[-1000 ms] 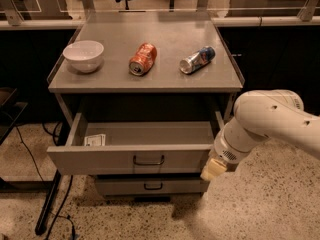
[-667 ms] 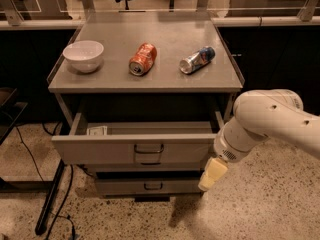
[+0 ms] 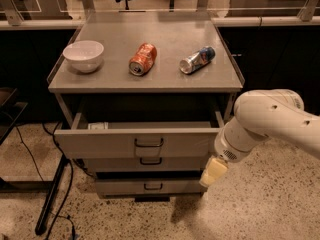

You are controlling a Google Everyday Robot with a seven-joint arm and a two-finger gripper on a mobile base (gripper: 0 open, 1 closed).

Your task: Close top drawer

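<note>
The top drawer is a wide grey metal drawer with a dark wire pull handle at its centre. It stands partly open, pulled a short way out of the grey cabinet. A narrow strip of its inside shows, with a small white item at the left. My gripper hangs at the end of the white arm, just below and beside the drawer front's right end.
Two lower grey drawers sit below. On the cabinet top are a white bowl, a lying orange can and a lying blue-silver can. Cables and a dark stand lie on the speckled floor at the left.
The top drawer has slid back into the cabinet, so much less of its inside shows. My gripper has stayed by the drawer front's right end.
</note>
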